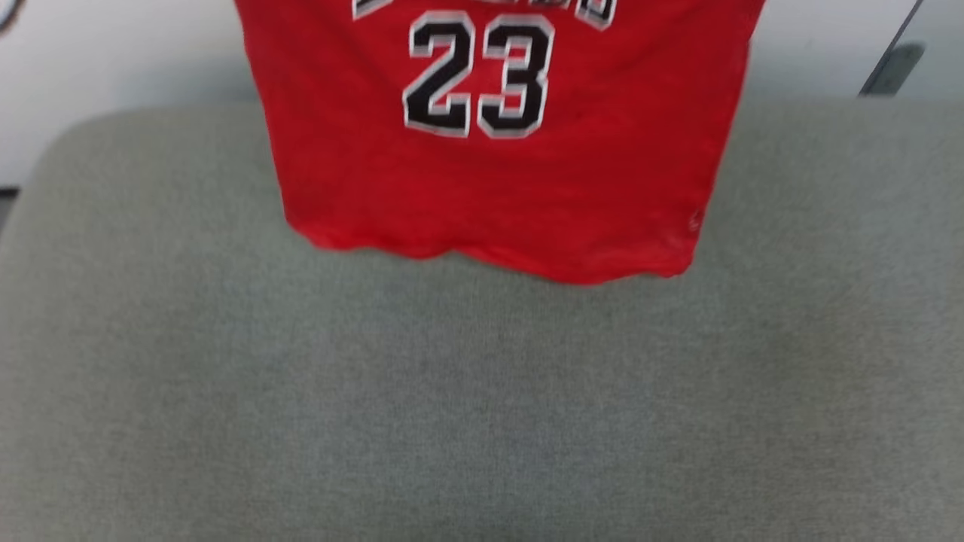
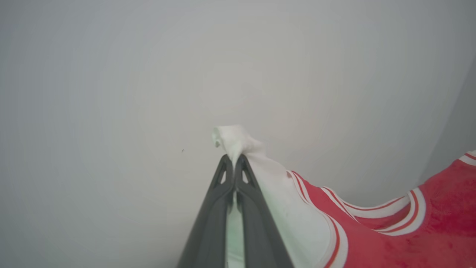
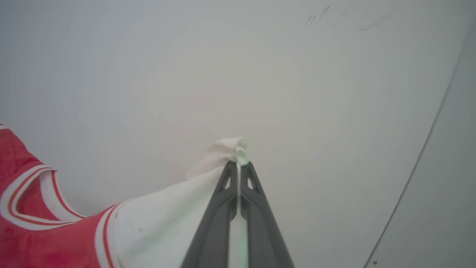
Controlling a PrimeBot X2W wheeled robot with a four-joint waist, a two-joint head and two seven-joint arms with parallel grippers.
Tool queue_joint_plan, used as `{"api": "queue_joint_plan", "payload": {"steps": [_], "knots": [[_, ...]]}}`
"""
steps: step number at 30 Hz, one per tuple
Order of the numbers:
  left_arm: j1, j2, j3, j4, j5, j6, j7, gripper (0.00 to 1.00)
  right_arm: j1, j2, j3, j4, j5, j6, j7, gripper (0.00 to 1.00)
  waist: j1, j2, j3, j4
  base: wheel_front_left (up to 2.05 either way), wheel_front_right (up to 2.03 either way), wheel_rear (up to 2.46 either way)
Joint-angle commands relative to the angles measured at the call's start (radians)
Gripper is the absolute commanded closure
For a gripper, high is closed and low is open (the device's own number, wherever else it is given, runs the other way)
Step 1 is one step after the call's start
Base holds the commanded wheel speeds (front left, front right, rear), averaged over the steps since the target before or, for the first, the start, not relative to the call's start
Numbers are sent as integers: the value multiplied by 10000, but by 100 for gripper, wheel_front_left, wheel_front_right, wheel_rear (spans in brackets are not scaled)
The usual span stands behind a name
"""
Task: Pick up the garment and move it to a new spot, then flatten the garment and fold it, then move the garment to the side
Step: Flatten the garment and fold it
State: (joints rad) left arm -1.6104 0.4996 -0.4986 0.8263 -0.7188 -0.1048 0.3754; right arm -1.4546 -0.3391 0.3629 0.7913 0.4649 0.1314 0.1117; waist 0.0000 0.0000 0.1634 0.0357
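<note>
The garment (image 1: 497, 188), a red shirt with a black white-edged "23", hangs in the air at the top of the head view, its lower hem just above the grey cushion (image 1: 482, 391). My left gripper (image 2: 234, 158) is shut on a bunched bit of the garment's white sleeve (image 2: 238, 141); red body and striped trim (image 2: 409, 230) trail off to the right. My right gripper (image 3: 238, 163) is shut on the other white sleeve (image 3: 230, 147), with the red cloth (image 3: 33, 234) hanging to the left. The shirt's top is cut off by the head view's upper edge.
The grey cushioned surface spans the whole lower head view, with a rounded far-left corner (image 1: 83, 135). Behind it stands a pale wall (image 1: 113, 53). A dark object (image 1: 892, 68) leans at the far right by the wall.
</note>
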Motion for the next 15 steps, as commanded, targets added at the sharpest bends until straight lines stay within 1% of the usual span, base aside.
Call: {"api": "queue_joint_plan", "payload": {"steps": [1, 2, 3, 6, 8, 11, 13, 15], "knots": [[-237, -89, 25, 83, 50, -12, -93, 100, -273, 9, 49, 108, -129, -15, -183, 100, 0, 0, 1470, 171, 0, 0, 0], [-443, -166, 43, 180, 91, 4, -248, 100, -528, 36, 79, 280, -262, -15, -418, 100, 0, 0, 1786, 197, 0, 0, 0], [-902, -312, 49, 421, 198, 33, -651, 100, -1107, 81, 84, 621, -591, -15, -1099, 100, 0, 0, 2386, 246, 0, 0, 0], [-1699, -518, 161, 707, 315, 86, -1458, 100, -2091, 101, -56, 1078, -1328, -15, -2459, 100, 0, 0, 3245, 338, 0, 0, 0], [-2240, -633, 195, 781, 456, 63, -2130, 100, -2716, -27, -188, 1336, -2202, -15, -3313, 100, 0, 0, 3770, 440, 0, 0, 0], [-2793, -841, 345, 823, 461, -27, -3219, 100, -3274, -61, -401, 1315, -3519, -15, -3720, 100, 0, 0, 4478, 629, 0, 0, 0], [-2953, -959, 388, 850, 352, -109, -3805, 100, -3474, -104, -537, 796, -4354, -15, -3758, 100, 0, 0, 4911, 781, 0, 0, 0], [-2892, -1061, 442, 866, 178, -181, -4340, 100, -3185, -109, -769, 279, -4915, -15, -3765, 100, 0, 0, 5238, 922, 0, 0, 0]]}}
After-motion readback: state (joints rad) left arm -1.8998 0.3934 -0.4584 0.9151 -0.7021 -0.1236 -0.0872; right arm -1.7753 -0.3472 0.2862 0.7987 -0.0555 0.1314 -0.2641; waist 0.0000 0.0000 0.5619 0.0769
